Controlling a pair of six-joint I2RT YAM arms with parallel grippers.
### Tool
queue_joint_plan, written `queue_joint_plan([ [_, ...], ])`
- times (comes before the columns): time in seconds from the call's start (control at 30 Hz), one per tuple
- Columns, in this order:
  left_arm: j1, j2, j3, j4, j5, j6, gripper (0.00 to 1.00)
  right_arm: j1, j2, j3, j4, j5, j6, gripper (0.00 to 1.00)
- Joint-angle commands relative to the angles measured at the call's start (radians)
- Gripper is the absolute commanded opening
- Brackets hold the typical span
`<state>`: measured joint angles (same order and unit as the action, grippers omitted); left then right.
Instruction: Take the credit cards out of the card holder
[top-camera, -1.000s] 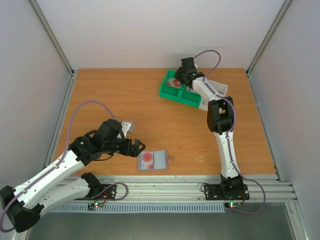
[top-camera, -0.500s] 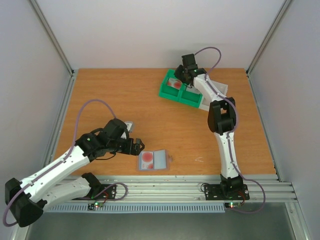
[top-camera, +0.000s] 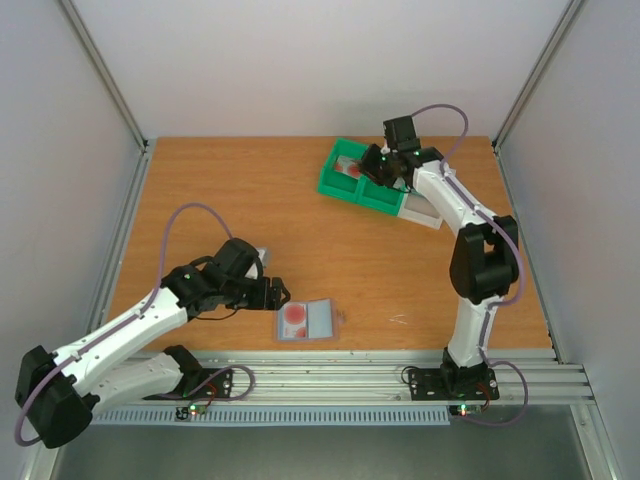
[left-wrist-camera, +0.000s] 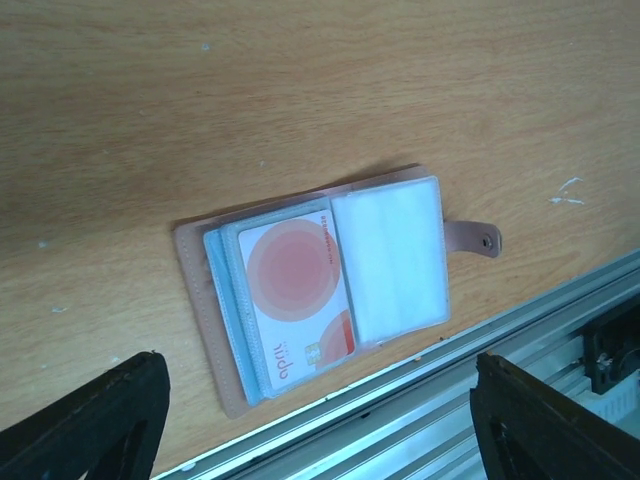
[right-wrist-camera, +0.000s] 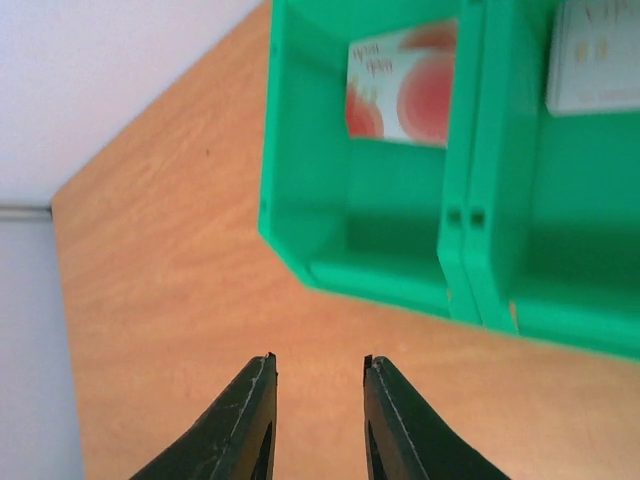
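The card holder lies open and flat near the table's front edge. In its left panel sits a whitish credit card with big red circles. Its right panel shows only a pale empty sleeve. My left gripper hangs just left of the holder, open, a finger on either side and nothing between them. Another red-blotched card lies in the green tray, and a whitish one lies in the compartment beside it. My right gripper hovers by the tray, open and empty.
A white section adjoins the green tray at the back right. A metal rail runs along the table's front edge, close to the holder. The holder's snap tab sticks out to its right.
The right arm has swung to the right and drawn back from the tray, its jaws a little wider. The left gripper has stayed beside the holder, its jaws slightly narrower.
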<state>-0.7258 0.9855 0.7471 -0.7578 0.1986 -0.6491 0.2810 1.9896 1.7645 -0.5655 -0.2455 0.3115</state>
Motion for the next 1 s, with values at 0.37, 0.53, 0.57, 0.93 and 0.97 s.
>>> queue_joint_plan([
  [0.37, 0.095, 0.041, -0.085, 0.170, 0.155, -0.052, 0.73, 0.146, -0.522, -0.503, -0.025, -0.136, -0.104, 0.28],
  [0.53, 0.098, 0.052, -0.129, 0.218, 0.160, -0.054, 0.70, 0.231, -0.631, -0.619, -0.028, -0.138, -0.085, 0.28],
  [0.57, 0.097, 0.057, -0.139, 0.231, 0.162, -0.060, 0.69, 0.251, -0.650, -0.649, -0.019, -0.142, -0.075, 0.28],
  [0.93, 0.097, 0.145, -0.225, 0.383, 0.227, -0.098, 0.43, 0.478, -0.685, -0.874, 0.114, -0.088, 0.028, 0.27],
  [0.97, 0.097, 0.156, -0.229, 0.389, 0.227, -0.095, 0.41, 0.496, -0.675, -0.885, 0.127, -0.083, 0.034, 0.27],
])
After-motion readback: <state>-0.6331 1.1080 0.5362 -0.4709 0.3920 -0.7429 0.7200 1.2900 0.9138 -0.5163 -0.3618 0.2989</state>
